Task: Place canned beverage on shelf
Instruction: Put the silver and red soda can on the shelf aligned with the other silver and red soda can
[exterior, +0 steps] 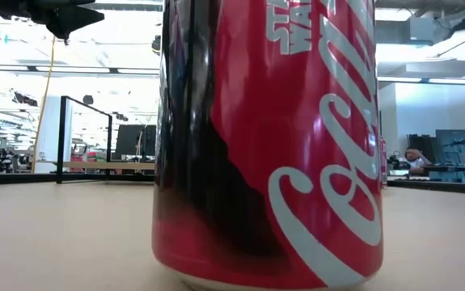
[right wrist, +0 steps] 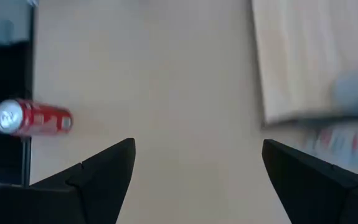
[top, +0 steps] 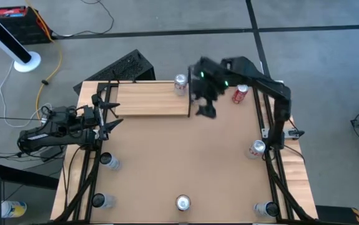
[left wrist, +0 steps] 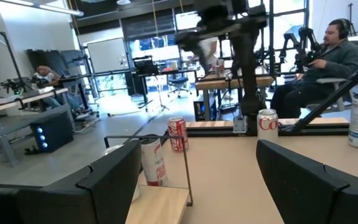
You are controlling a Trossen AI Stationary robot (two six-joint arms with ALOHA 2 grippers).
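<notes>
Fingers spread and empty on both arms.

High view: right gripper (top: 205, 107) hovers just off the shelf (top: 151, 99) end post, near the desk's far edge. Red can (top: 240, 94) stands beside the far right corner, close by; silver can (top: 180, 83) stands at the shelf's far edge. Left gripper (top: 107, 111) waits at the left edge.

Low view: another red can (exterior: 268, 137) fills the frame.

Right wrist view: upright can (right wrist: 32, 117) off to one side of the fingers (right wrist: 107, 168).
</notes>
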